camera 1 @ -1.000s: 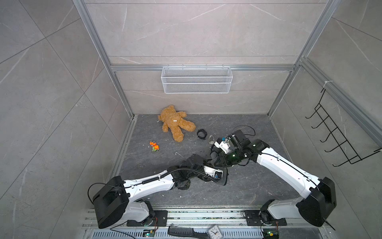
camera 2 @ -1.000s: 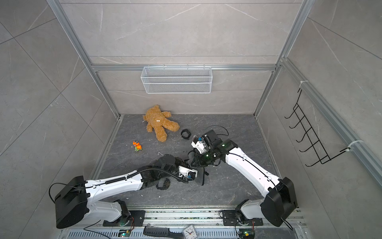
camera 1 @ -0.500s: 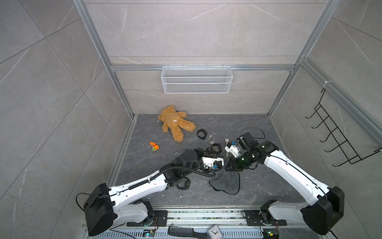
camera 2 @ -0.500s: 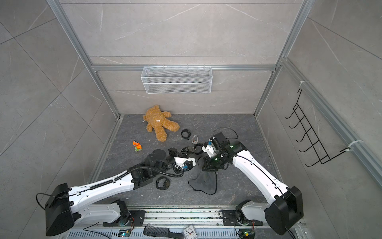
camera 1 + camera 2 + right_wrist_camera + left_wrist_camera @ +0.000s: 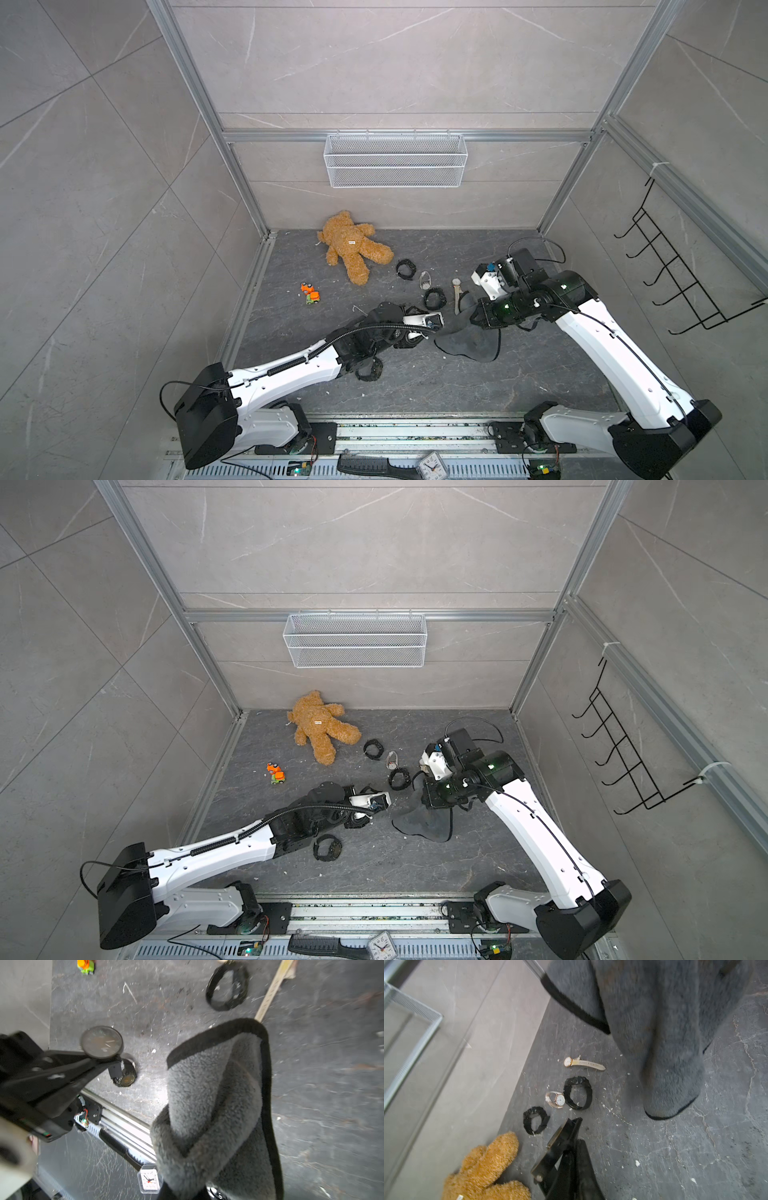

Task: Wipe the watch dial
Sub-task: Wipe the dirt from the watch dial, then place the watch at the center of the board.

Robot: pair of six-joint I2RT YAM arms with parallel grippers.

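We held the dark watch [image 5: 101, 1042] face-up in the closed left hand [image 5: 108, 1059] above the worktop [image 5: 415, 382], while the closed right hand [image 5: 473, 318] dangled the grey cloth [image 5: 465, 336] beside it, after wiping.

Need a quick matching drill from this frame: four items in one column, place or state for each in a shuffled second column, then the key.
Items
1. grey cloth
2. dark-dial watch
3. teddy bear
4. comb

Place or state
A. lying on the floor near the back wall
B. held in the left gripper, off the floor
C. on the front rail beside a small clock
D. hanging from the right gripper, lower edge off the floor

Pairs: 1-D, 2-B, 3-A, 4-C
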